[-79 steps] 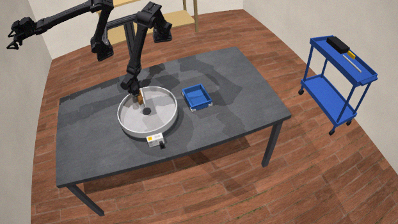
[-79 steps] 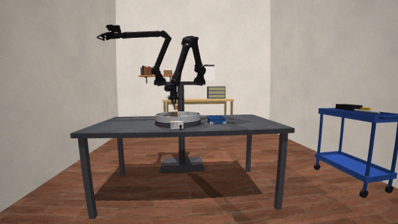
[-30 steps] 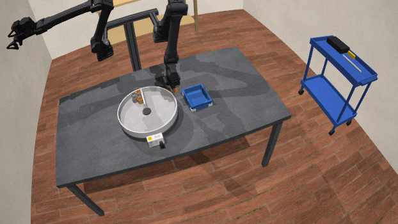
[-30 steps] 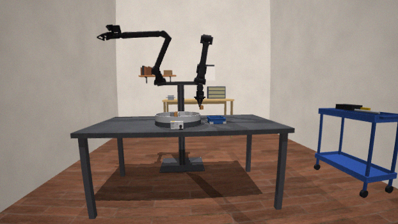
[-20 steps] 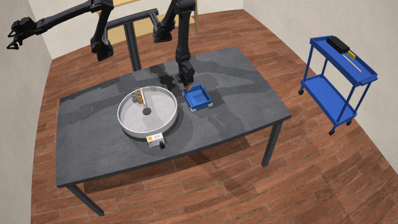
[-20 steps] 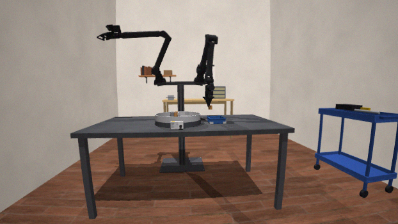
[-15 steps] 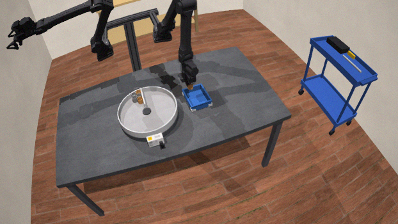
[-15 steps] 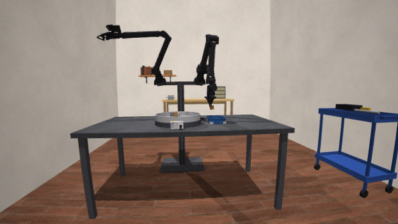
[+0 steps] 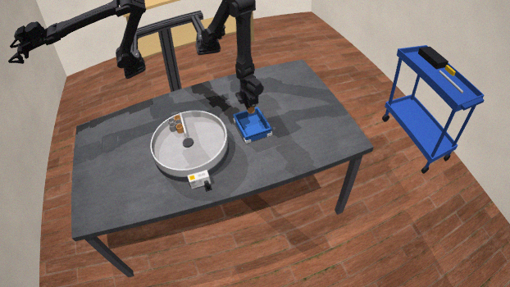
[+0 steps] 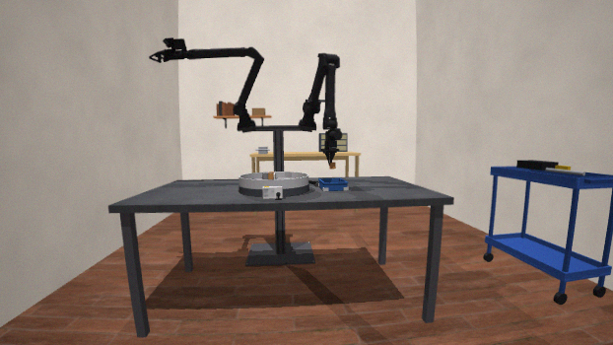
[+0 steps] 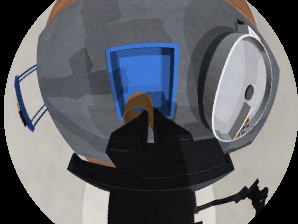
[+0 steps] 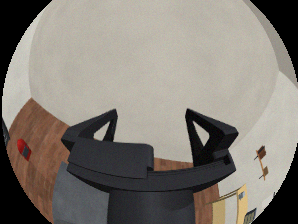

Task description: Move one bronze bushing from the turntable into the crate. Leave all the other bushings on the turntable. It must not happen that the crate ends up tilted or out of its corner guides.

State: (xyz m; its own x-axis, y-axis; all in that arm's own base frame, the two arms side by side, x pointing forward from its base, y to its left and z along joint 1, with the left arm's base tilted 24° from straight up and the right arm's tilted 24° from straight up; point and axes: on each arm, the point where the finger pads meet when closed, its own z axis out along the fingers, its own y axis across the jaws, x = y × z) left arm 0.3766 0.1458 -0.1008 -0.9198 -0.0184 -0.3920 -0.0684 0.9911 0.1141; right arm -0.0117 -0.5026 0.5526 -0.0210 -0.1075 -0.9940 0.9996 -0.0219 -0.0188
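Observation:
My left gripper (image 9: 250, 106) (image 10: 330, 163) (image 11: 150, 112) is shut on the wall of a bronze bushing (image 9: 251, 110) (image 10: 332, 166) (image 11: 137, 97), held tilted above the back edge of the blue crate (image 9: 257, 134) (image 10: 333, 186) (image 11: 145, 65). The crate sits level between white corner guides (image 9: 269, 134); its back corners are partly hidden. The turntable (image 9: 209, 143) (image 10: 251, 185) (image 11: 234, 75) holds two bronze bushings, one (image 9: 179, 129) nearer the front and one (image 9: 177, 117) behind, with grey bushings (image 9: 172, 126) beside them, left of the divider. My right gripper (image 9: 11, 52) (image 10: 152, 57) (image 12: 151, 112) is open and empty, high off the table's left side.
A raised divider (image 9: 184, 125) runs from the turntable's hub (image 9: 188, 142) towards its back rim. A white control box (image 9: 198, 179) (image 10: 272, 192) stands at the turntable's front. A blue cart (image 9: 434, 82) (image 10: 547, 177) stands away to the right of the table.

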